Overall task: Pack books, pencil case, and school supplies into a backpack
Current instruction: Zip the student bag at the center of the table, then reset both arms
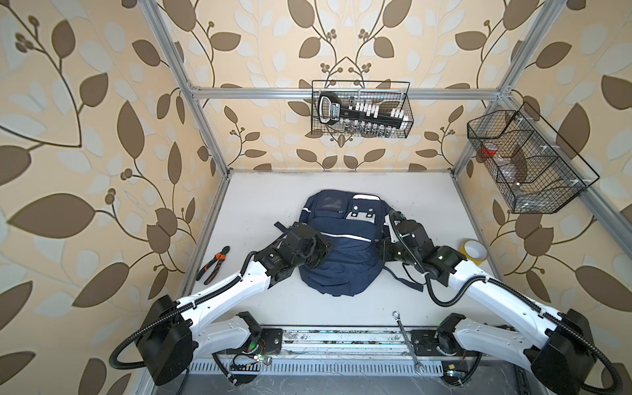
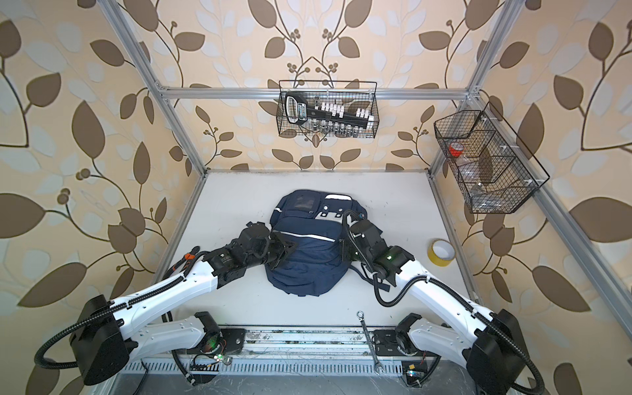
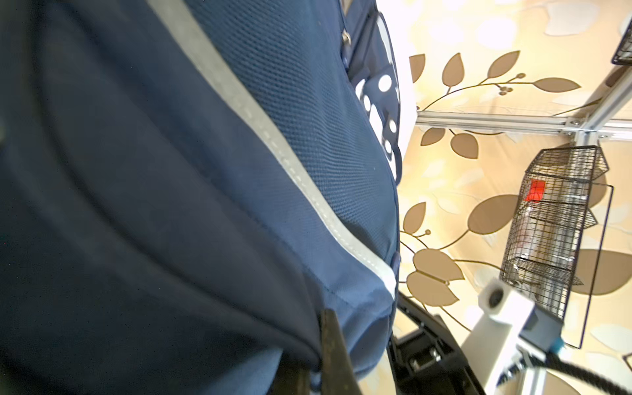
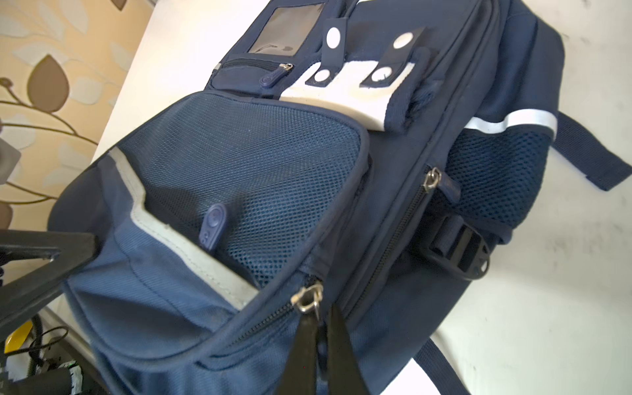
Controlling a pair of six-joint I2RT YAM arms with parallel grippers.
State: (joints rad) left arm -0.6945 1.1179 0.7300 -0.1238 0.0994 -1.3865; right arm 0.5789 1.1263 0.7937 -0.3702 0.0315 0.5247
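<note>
The navy backpack point(image 1: 342, 273) point(image 2: 307, 263) lies flat in the middle of the white table, with white stripes and patches on its front. My left gripper point(image 1: 326, 246) point(image 2: 290, 248) point(image 3: 313, 342) is at its left side, shut on a fold of the backpack's fabric point(image 3: 239, 325). My right gripper point(image 1: 379, 244) point(image 2: 343, 246) point(image 4: 321, 316) is at its right side, shut on the pull of the front pocket's zipper point(image 4: 307, 301). That pocket is closed and has mesh on its outer face point(image 4: 256, 164). The books, pencil case and school supplies are out of view.
Orange-handled pliers point(image 1: 213, 265) lie left of the backpack. A yellow tape roll point(image 1: 473, 251) sits at the right edge. A wrench point(image 1: 407, 342) lies at the front. Wire baskets hang on the back wall point(image 1: 362, 109) and on the right wall point(image 1: 526, 160).
</note>
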